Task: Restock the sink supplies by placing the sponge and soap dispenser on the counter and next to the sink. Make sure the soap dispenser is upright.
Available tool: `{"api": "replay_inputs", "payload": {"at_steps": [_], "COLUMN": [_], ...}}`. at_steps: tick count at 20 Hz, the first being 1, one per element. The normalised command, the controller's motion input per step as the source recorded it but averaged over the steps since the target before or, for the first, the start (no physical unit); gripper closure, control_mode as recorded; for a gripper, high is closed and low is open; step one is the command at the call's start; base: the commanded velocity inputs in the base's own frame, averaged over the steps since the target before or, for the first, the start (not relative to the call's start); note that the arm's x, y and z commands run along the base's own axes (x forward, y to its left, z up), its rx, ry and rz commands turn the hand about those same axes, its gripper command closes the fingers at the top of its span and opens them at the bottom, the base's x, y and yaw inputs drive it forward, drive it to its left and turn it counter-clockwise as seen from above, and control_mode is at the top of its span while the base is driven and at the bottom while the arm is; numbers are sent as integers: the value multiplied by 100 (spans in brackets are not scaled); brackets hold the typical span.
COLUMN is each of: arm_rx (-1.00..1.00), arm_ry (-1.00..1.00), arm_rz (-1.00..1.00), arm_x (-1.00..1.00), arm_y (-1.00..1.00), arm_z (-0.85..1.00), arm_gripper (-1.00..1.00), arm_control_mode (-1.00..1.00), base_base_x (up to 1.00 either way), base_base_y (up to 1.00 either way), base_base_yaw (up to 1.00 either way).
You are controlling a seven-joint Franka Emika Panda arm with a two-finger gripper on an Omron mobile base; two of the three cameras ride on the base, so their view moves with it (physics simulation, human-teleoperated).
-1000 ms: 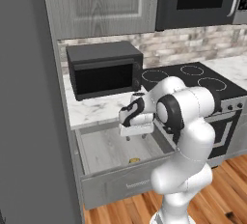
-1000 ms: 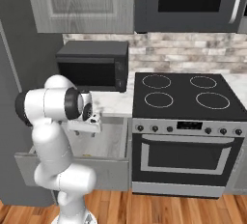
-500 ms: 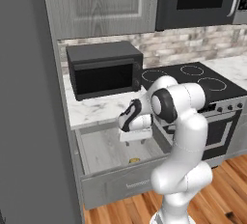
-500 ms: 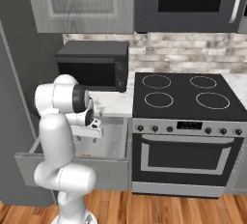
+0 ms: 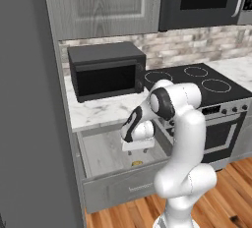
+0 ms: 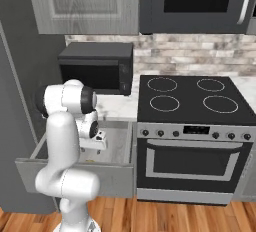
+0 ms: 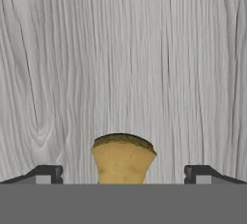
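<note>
The sponge [image 7: 123, 158], yellow-ochre with a darker top, lies on the pale wood-grain floor of an open drawer [image 5: 118, 185]. In the hand view it sits between my two dark fingertips [image 7: 46, 174], with a gap on each side. My gripper [image 7: 123, 175] is open and points straight down into the drawer, just above the sponge [image 5: 137, 163]. From the right base view the hand [image 6: 95, 145] hangs inside the drawer [image 6: 75, 173]. The white marble counter [image 5: 103, 110] runs above the drawer. The soap dispenser and the sink are out of view.
A black microwave [image 5: 106, 70] stands on the counter behind the drawer. The black stovetop [image 5: 197, 82] and oven [image 6: 192, 161] are to the right. A tall grey panel [image 5: 29, 99] walls off the left. The drawer's side walls stand well away from the hand.
The arm has lowered the hand deeper into the drawer, toward the sponge. The jaws have stayed open.
</note>
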Motion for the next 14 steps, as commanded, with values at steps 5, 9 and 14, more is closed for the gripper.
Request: {"api": "replay_inputs", "payload": {"at_steps": [5,9,14], "arm_rx": [0,0,0], "arm_ry": [0,0,0], "arm_rz": [0,0,0], "arm_x": [0,-2,-17], "arm_y": [0,0,0], "arm_z": [-13,-6,-28], "arm_gripper": [-100,-100,-100], "arm_control_mode": [-100,-100,-100], "base_base_x": [0,0,0], "base_base_y": [0,0,0], "base_base_yaw": [0,0,0]}}
